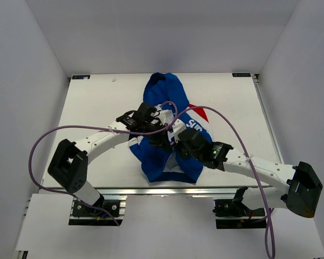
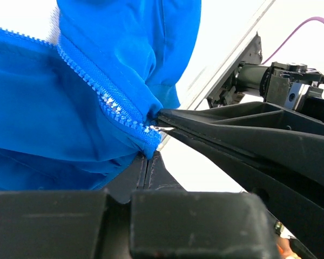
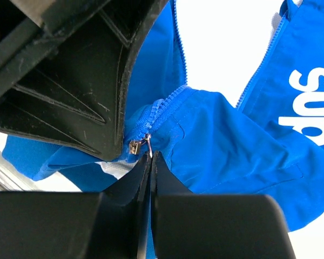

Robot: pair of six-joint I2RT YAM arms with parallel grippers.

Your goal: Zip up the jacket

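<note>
The blue jacket (image 1: 170, 89) lies bunched in the middle of the white table, its white lettering (image 1: 195, 125) and a red panel (image 1: 201, 113) showing. Both grippers meet over its lower middle. My left gripper (image 1: 161, 136) is shut on the jacket's bottom edge beside the zipper teeth (image 2: 116, 108), seen in the left wrist view (image 2: 149, 155). My right gripper (image 1: 176, 142) is shut on the small metal zip pull (image 3: 148, 144), right by the brass slider (image 3: 134, 147) at the foot of the zipper. The left fingers (image 3: 81, 91) fill the upper left of the right wrist view.
Purple cables (image 1: 227, 124) arc over the table from both arms. The table (image 1: 97, 108) has an aluminium rail (image 1: 151, 190) along its near edge and white walls on three sides. The right arm's body (image 2: 281, 81) sits close behind the left gripper.
</note>
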